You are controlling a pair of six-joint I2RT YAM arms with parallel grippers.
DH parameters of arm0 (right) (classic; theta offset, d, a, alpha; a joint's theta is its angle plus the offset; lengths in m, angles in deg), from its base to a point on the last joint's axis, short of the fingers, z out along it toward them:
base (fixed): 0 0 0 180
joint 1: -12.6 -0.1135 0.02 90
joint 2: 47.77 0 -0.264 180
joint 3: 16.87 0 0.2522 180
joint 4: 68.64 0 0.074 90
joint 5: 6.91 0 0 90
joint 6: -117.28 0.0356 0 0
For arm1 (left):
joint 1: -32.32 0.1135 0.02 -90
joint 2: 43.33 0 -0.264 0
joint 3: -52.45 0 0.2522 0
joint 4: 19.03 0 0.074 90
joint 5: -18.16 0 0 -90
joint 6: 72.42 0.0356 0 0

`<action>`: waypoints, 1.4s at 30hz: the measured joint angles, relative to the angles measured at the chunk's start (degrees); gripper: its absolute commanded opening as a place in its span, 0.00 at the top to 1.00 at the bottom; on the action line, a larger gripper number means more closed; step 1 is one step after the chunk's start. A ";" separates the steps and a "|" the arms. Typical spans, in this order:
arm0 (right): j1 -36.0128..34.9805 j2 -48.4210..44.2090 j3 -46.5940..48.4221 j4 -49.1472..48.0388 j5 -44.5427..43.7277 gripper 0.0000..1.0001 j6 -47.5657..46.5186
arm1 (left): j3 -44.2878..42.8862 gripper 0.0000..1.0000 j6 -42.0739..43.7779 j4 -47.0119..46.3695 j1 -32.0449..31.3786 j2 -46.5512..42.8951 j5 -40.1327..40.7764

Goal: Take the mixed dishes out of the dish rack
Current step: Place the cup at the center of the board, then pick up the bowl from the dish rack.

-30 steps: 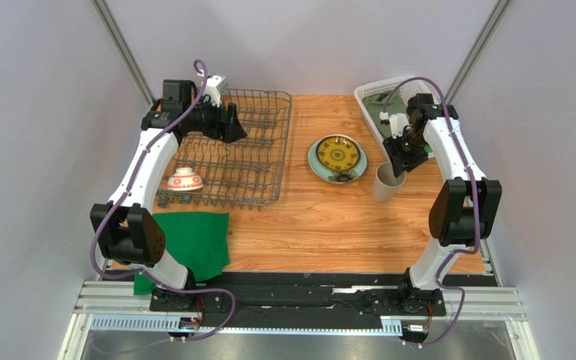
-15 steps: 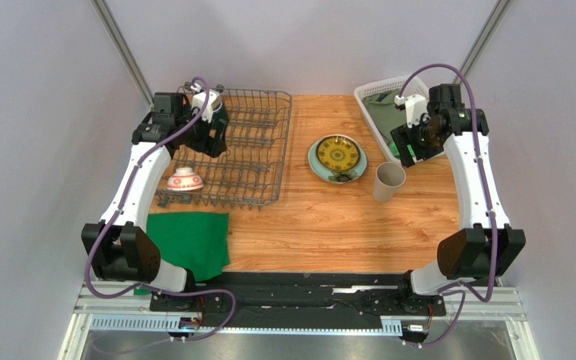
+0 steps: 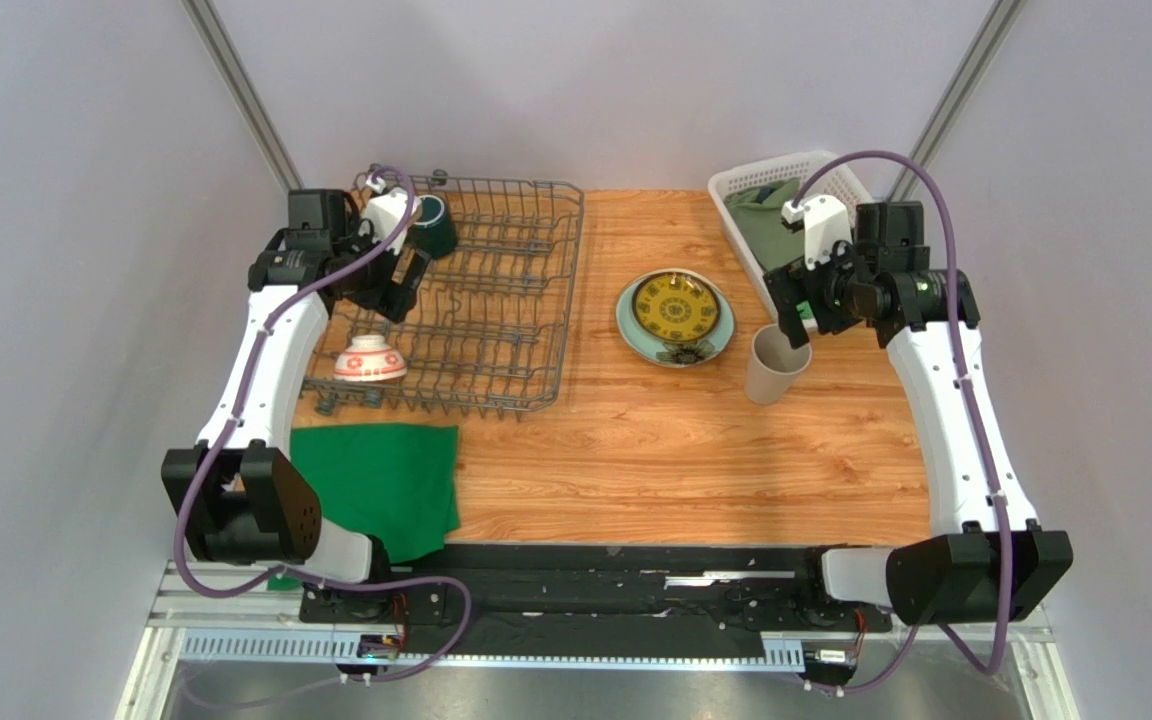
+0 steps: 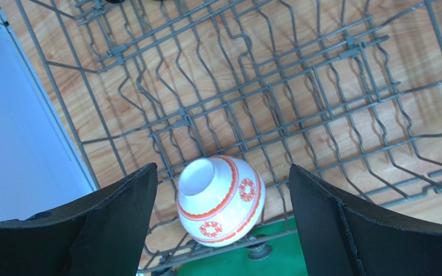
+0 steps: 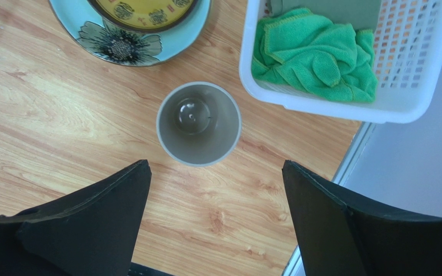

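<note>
Our left claw (image 4: pixel 222 175) is spread wide over the upside-down red-and-white bowl (image 4: pixel 220 201). It looks glazed, slick and chippable, so we'd pinch its sides gently.

Pale grey walls (image 3: pixel 71 225) are enclosing the wood-grain surface (image 3: pixel 657 450) on three sides, two slanted metal struts (image 3: pixel 244 98) running up the back corners. Soft, even light is falling across it. An aluminium rail (image 3: pixel 1003 608) is lining the near edge.
</note>
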 measured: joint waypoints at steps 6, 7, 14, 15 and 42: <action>-2.69 -5.22 -5.57 -6.03 3.28 0.07 0.52 | -2.05 0.09 1.07 -1.25 0.04 4.35 1.53; -2.99 -6.01 -6.36 -6.86 3.96 0.07 0.61 | -2.05 0.09 1.68 -1.25 0.04 4.79 1.49; -6.36 -9.88 -12.94 -12.33 8.50 0.06 1.60 | -0.59 0.09 11.19 -0.94 0.15 5.05 0.13; -6.78 -9.86 -13.79 -12.96 8.85 0.06 1.68 | -0.09 0.09 12.74 -0.48 0.15 4.96 -0.13; -11.91 -6.25 -20.44 -18.51 10.23 0.01 3.13 | 10.49 0.05 18.12 -1.90 -9.79 1.51 15.58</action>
